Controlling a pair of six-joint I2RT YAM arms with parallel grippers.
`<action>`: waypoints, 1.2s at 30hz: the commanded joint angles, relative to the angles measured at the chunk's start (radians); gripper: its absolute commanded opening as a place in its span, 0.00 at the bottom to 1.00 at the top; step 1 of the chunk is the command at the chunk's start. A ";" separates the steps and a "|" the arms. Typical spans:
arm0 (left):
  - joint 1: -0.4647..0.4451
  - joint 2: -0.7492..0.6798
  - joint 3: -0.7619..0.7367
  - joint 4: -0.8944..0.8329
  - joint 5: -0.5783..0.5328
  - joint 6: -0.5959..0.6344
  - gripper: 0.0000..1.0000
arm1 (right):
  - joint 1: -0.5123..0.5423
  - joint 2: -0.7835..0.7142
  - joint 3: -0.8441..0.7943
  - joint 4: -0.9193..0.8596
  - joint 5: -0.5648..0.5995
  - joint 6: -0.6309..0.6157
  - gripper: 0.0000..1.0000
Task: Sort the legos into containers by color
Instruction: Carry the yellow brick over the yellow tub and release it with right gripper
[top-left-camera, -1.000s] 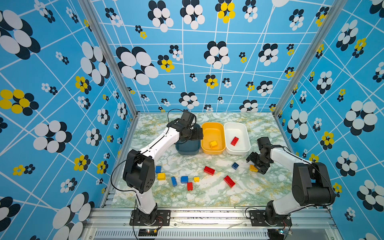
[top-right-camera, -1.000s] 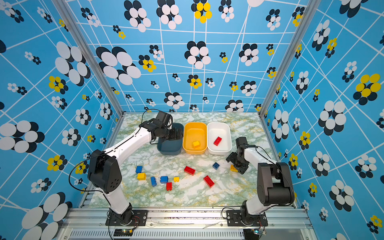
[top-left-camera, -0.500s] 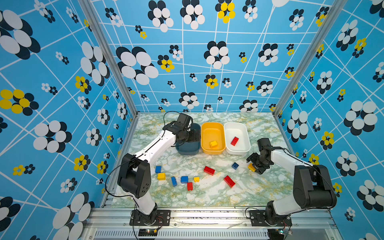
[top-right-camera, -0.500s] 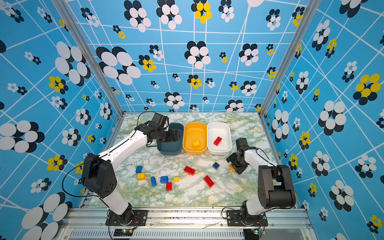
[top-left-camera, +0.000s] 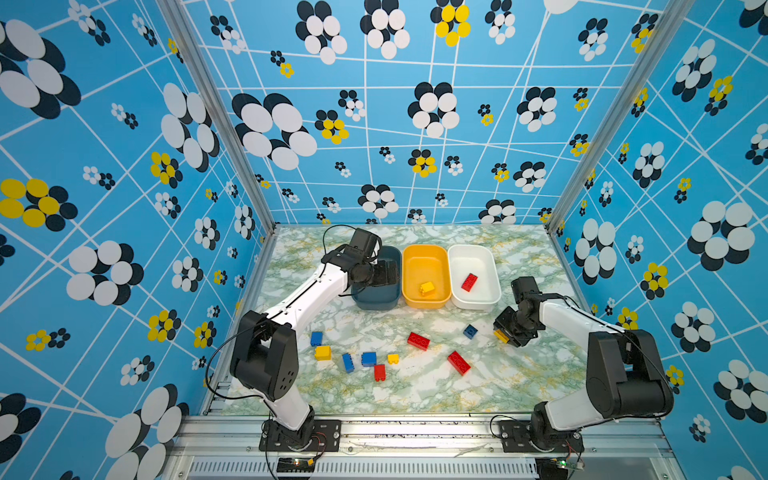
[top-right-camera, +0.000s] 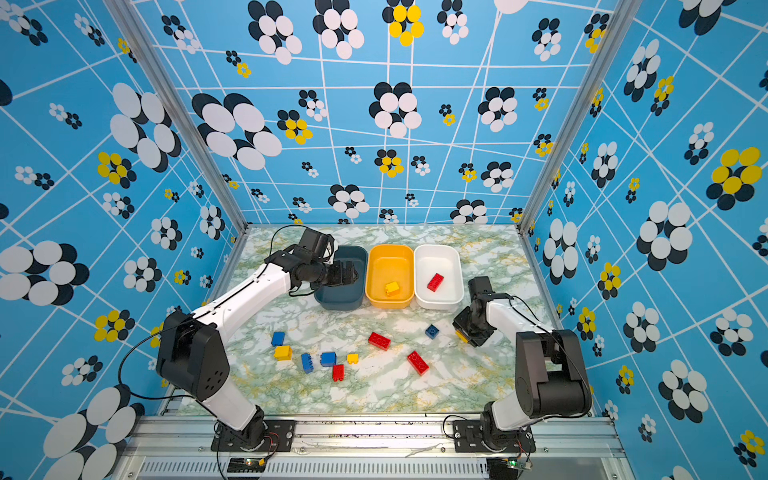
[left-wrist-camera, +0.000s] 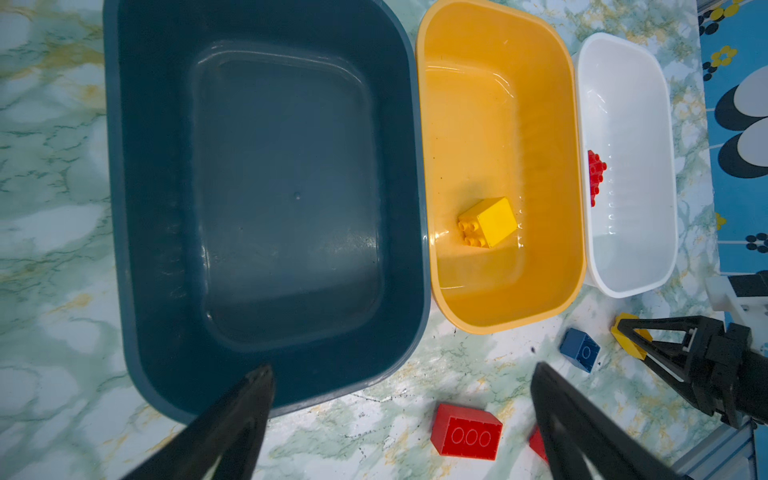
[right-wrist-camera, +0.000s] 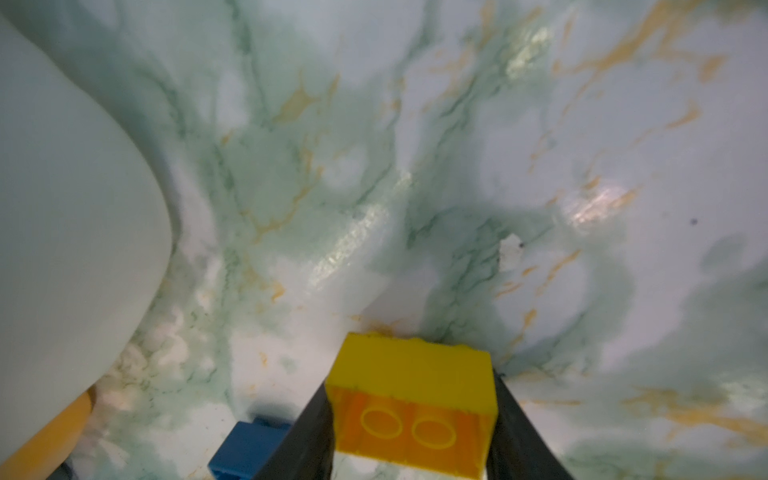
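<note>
**Right arm, grasp of a yellow brick for sorting.** The right gripper (top-left-camera: 508, 337) stood low over the green-veined marbled tabletop (top-left-camera: 415, 395), near the front corner of the white rounded-rectangular plastic tub (top-left-camera: 478, 257). Its black fingers (right-wrist-camera: 307, 432) lay against two opposite faces of a yellow rectangular studded plastic brick (right-wrist-camera: 409, 370): a grasp. The brick's hollow underside faced the wrist camera. Whether it had left the table could not be told.

A small blue square plastic brick (top-left-camera: 470, 331) lay just beside the gripper. The likely goal, the yellow-orange plastic tub (top-left-camera: 424, 262), stood between the white tub and the dark teal plastic tub (left-wrist-camera: 266, 187). It held one yellow square brick (top-left-camera: 427, 288), the white tub one red brick (top-left-camera: 469, 282), and the teal tub none.

The left gripper (left-wrist-camera: 401, 370) hung at the teal tub's near rim, jaws spread wide and empty.

*Good practice, as judged:*
- Press firmly on the smooth walls before lifting.
- Rise straight up, so that the blue neighbour is not dragged.
- Carry the brick high over the white tub's rim.
- Release it low inside the middle tub, so that it does not bounce out.

Nine other bricks lay loose on the table.
</note>
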 joint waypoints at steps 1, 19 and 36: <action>0.011 -0.048 -0.027 0.015 0.008 0.017 0.98 | 0.028 -0.024 -0.008 -0.075 0.018 -0.017 0.40; 0.042 -0.137 -0.157 0.036 -0.023 -0.015 0.98 | 0.353 0.141 0.538 -0.170 0.051 -0.114 0.39; 0.103 -0.260 -0.312 0.024 -0.049 -0.064 0.99 | 0.419 0.694 1.165 -0.255 0.011 -0.234 0.40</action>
